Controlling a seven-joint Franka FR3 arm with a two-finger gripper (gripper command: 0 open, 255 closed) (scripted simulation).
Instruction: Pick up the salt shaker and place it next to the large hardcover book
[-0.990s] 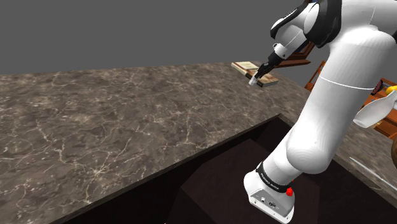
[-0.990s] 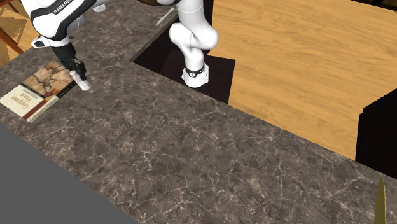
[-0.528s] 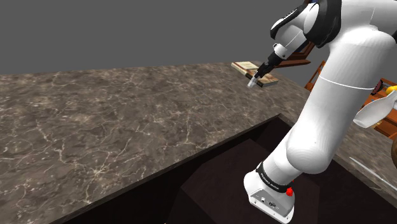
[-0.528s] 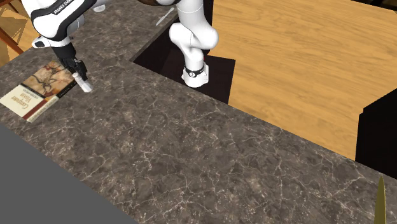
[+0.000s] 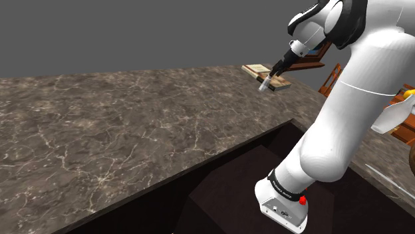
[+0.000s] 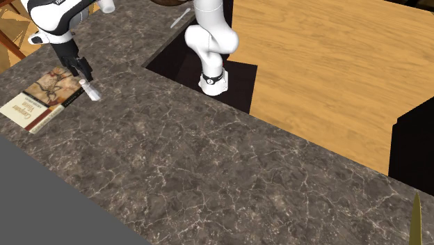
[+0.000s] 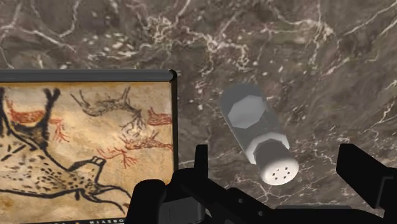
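Hand: my gripper (image 7: 277, 159) is open. The two black fingers (image 7: 362, 175) stand apart and clasp nothing.
Salt shaker: the salt shaker (image 7: 257, 137) is pale, with a grey faceted body and a white holed cap. It is tilted, cap end toward my hand, below the gap between my fingers, and neither finger touches it. I cannot tell whether it rests fully on the counter.
Book: the book (image 7: 86, 140) lies flat, cover up, showing painted animals inside a dark border.
Shaker to book: in the second exterior view the salt shaker (image 6: 90, 91) is at three o'clock of the book (image 6: 42, 97), just beside its edge with a thin strip of counter between.
Hand to shaker: in the shoulder view my gripper (image 5: 273, 72) hangs at one o'clock of the salt shaker (image 5: 265, 84), close above it.
Counter: the counter (image 5: 133, 119) is dark veined stone.
Arm: my white arm (image 5: 346, 113) rises from the stand (image 5: 282, 203), with the shaker at twelve o'clock of it.
Floor: a wooden floor (image 6: 327, 76) lies at three o'clock of the stand in the second exterior view.
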